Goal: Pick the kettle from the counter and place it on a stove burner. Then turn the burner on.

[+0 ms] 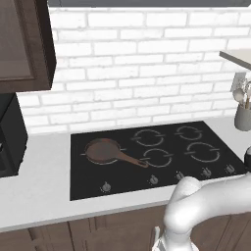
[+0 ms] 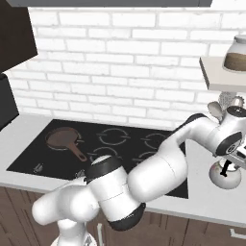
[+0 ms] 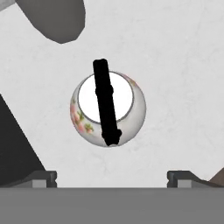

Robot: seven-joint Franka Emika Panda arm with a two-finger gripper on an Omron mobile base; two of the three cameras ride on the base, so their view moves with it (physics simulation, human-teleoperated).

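Note:
The kettle (image 3: 127,105) stands upright on the pale counter (image 3: 175,65), right of the black cooktop; its black handle (image 3: 106,103) crosses the lid seen from above. My gripper (image 3: 112,178) hovers directly over it, open, fingertips (image 3: 43,177) wide apart and nothing between them. From the right base camera the gripper (image 2: 233,161) sits just above the kettle (image 2: 225,177), apart from it. Stove burner rings (image 1: 158,157) mark the glass; the closest to the kettle is the front right ring (image 1: 203,152).
A brown frying pan (image 1: 103,151) occupies the leftmost burner. Knobs (image 1: 153,180) line the cooktop's front edge. A grey utensil pot (image 1: 242,115) stands behind the kettle by the wall. A shelf holding a jar (image 2: 235,53) overhangs the spot.

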